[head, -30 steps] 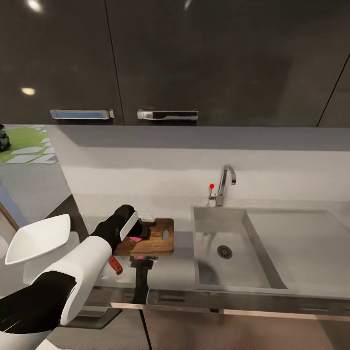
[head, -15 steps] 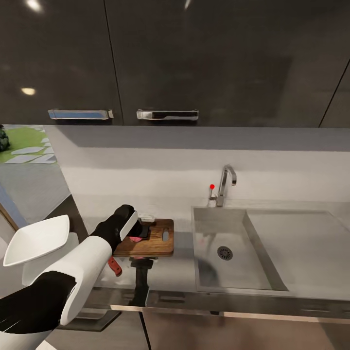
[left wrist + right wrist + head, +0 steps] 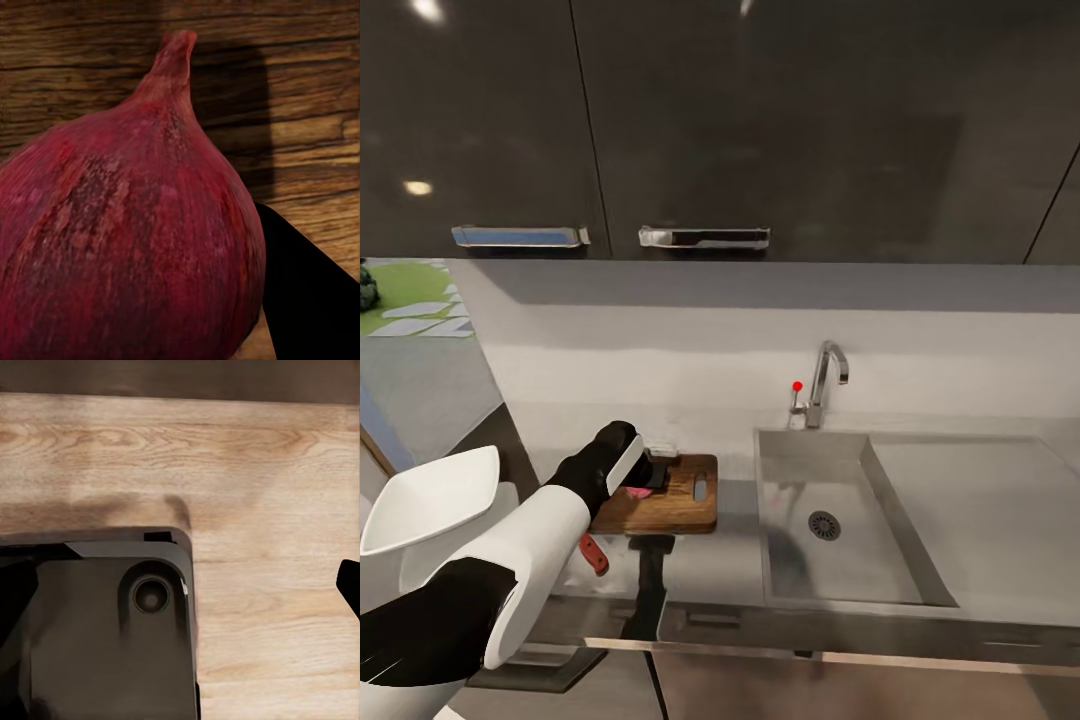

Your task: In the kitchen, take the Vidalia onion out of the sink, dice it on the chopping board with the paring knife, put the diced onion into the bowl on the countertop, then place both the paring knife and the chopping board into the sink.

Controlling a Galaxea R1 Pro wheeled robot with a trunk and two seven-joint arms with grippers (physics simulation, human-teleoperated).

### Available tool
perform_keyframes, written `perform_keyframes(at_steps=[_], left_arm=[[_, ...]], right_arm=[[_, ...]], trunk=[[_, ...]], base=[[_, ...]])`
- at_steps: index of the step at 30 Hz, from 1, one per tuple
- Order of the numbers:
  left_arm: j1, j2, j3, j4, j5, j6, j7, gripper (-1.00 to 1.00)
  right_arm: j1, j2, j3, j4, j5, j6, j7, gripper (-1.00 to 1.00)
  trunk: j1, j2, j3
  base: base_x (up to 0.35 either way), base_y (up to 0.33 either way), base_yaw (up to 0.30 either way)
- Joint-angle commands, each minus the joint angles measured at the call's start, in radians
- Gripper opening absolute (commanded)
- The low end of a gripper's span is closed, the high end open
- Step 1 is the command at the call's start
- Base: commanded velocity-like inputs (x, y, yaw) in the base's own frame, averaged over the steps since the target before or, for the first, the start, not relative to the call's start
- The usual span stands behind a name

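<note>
Red onion [image 3: 127,232] against dark fingers [image 3: 307,300]

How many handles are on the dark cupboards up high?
2. One cupboard handle sits toward the left, above the left arm, and the other cupboard handle is beside it, above the chopping board. More may be hidden beyond the picture's edges.

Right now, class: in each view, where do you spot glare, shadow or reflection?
Head view: bright ceiling-light spots glare on the glossy dark cabinets; the countertop reflects things. Left wrist view: a dark shadow lies on the chopping board. Right wrist view: soft shadow on pale wood.
</note>
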Motion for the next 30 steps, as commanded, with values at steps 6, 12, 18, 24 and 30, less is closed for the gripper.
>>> perform_keyframes(at_steps=[6, 12, 18, 24, 30], left_arm=[[-0.001, 0.001, -0.005, 0.0, 0.01, 0.003, 0.009, -1.0], [-0.001, 0.002, -0.005, 0.01, 0.01, 0.003, 0.008, 1.0], [-0.001, 0.002, -0.005, 0.013, 0.01, 0.003, 0.007, 1.0], [-0.001, 0.002, -0.005, 0.013, 0.01, 0.003, 0.007, 1.0], [-0.001, 0.002, -0.005, 0.013, 0.01, 0.003, 0.007, 1.0]], right_arm=[[-0.001, 0.001, -0.008, 0.001, 0.007, -0.003, -0.003, 1.0], [-0.001, 0.001, -0.008, 0.001, 0.007, -0.003, -0.003, 1.0], [-0.001, 0.001, -0.008, 0.001, 0.007, -0.003, -0.003, 1.0], [-0.001, 0.001, -0.008, 0.001, 0.007, -0.003, -0.003, 1.0], [-0.001, 0.001, -0.008, 0.001, 0.007, -0.004, -0.003, 1.0]], trunk=[[0.0, -0.002, -0.002], [0.0, -0.002, -0.002], [0.0, -0.002, -0.002], [0.0, -0.002, -0.002], [0.0, -0.002, -0.002]], base=[[0.009, 0.0, 0.0], [0.001, 0.0, 0.0], [0.0, 0.0, 0.0], [0.0, 0.0, 0.0], [0.0, 0.0, 0.0]])
